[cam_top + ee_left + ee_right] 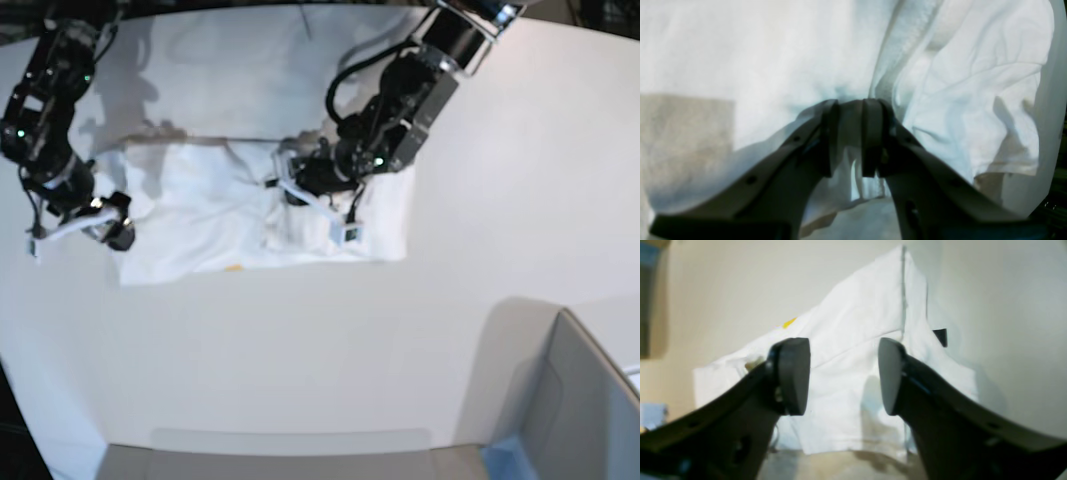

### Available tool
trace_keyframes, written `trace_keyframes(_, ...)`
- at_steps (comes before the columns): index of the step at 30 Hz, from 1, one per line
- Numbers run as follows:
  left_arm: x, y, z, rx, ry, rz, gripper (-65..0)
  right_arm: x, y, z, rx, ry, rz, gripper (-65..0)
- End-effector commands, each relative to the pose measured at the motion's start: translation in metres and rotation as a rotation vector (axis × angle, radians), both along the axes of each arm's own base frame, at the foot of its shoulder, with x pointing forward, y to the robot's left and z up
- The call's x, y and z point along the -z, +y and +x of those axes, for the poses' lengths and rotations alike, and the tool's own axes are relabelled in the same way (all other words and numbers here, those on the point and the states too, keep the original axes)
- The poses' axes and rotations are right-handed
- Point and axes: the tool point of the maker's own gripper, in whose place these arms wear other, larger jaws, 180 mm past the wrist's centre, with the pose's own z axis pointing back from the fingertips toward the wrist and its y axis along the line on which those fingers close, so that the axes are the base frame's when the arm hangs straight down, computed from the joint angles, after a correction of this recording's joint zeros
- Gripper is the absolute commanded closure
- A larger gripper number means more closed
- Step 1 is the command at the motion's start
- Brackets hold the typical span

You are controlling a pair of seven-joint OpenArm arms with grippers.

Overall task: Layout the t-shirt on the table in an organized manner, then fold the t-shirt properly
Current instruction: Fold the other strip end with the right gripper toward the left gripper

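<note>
Two tools work over the t-shirt (pixel 230 205), which lies partly spread on the white tabletop (pixel 300 340) toward its far side. The base view alone shows the overall layout: the shirt forms a rough rectangle with wrinkles across its middle, the left tool (pixel 305 190) sits over the shirt's central area, and the right tool (pixel 105 225) is at the shirt's outer edge on the opposite side. A grey box with a blue corner (pixel 560 410) stands well apart at the near corner; the right wrist view also shows this corner. The left wrist view supplies what the base view cannot resolve: the left tool (pixel 851 140) has its pads slightly apart over a gathered fold of white cloth, with fabric bunching near the tips and a ribbed seam running up beyond them. The right wrist view shows the right tool (pixel 844 375) with its pads (pixel 793 373) spread apart and nothing between them, positioned above a folded section of the shirt. Only this view reveals the small black tag (pixel 941 336); a yellow patch of print (pixel 789 322) shows both here and in the base view.
</note>
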Motion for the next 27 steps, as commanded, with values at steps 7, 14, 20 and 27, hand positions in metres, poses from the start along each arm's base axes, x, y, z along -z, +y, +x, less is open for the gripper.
trace_keyframes(7, 0.0, 0.004, 0.001, -0.004, 0.008, 0.015, -12.7, 0.004, -0.068, 0.006, 0.091, 0.015, 0.109, -35.2)
trace_keyframes(14, 0.001, 0.006, 0.001, -0.01, 0.011, 0.017, -12.7, 0.038, -0.088, 0.011, 0.054, 0.092, 0.136, -35.2)
trace_keyframes(20, 0.001, 0.005, 0.002, -0.012, 0.008, 0.015, -12.7, 0.05, -0.061, 0.025, -0.031, 0.108, 0.119, -35.2)
trace_keyframes(27, 0.001, 0.006, 0.003, -0.016, 0.006, 0.017, -12.7, 0.085, -0.064, 0.024, 0.019, 0.179, 0.186, -35.2)
